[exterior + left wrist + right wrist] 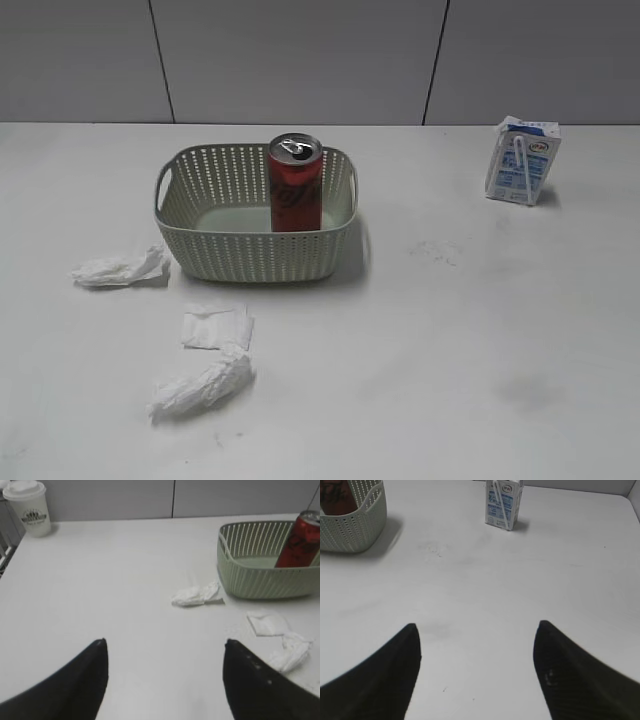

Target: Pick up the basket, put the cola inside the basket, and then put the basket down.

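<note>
The pale sage-green basket [215, 245] rests on the white table, left of centre in the exterior view. The red cola can [295, 185] stands upright inside it. Both also show in the left wrist view, the basket [260, 580] and can [300, 542] at the upper right. The right wrist view shows the basket [352, 522] at the upper left with a bit of the can [337, 497] inside. My left gripper [165, 642] is open and empty over bare table, well short of the basket. My right gripper [476, 625] is open and empty over bare table. Neither gripper shows in the exterior view.
A white-and-blue drink carton [522, 160] stands at the back right. Crumpled white tissues lie left of the basket [122, 268] and in front of it [215, 326] [200, 388]. A white paper cup [29, 507] stands at the far left in the left wrist view.
</note>
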You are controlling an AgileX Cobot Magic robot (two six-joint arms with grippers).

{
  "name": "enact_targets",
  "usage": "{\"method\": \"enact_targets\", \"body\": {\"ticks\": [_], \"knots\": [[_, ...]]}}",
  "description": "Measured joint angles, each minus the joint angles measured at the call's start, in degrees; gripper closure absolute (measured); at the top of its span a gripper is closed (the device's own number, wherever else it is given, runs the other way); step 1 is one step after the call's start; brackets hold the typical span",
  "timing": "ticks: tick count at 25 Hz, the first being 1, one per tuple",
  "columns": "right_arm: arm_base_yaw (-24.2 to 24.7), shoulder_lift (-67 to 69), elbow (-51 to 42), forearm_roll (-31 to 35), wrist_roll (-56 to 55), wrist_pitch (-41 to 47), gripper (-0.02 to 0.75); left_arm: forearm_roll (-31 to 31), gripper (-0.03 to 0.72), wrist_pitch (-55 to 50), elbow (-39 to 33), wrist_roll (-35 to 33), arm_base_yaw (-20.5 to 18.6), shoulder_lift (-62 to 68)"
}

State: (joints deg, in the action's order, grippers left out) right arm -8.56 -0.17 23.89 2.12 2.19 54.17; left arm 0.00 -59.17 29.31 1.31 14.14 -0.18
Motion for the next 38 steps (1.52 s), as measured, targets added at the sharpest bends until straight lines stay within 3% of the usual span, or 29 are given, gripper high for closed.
{"method": "enact_targets", "body": {"ticks": [12,25,38], "knots": [[0.0,0.0,0.0,-0.1,0.0,0.1,0.207,0.0,0.146,-0.6,-0.3,0.0,-0.2,-0.1],[0.0,0.0,0.0,-0.1,0.0,0.1,0.207,0.0,0.146,-0.6,-0.3,-0.1,-11.7,-0.1],[0.0,0.0,0.0,-0.1,0.1,0.0,0.207,0.0,0.146,-0.6,-0.3,-0.1,-12.3,-0.1]]}}
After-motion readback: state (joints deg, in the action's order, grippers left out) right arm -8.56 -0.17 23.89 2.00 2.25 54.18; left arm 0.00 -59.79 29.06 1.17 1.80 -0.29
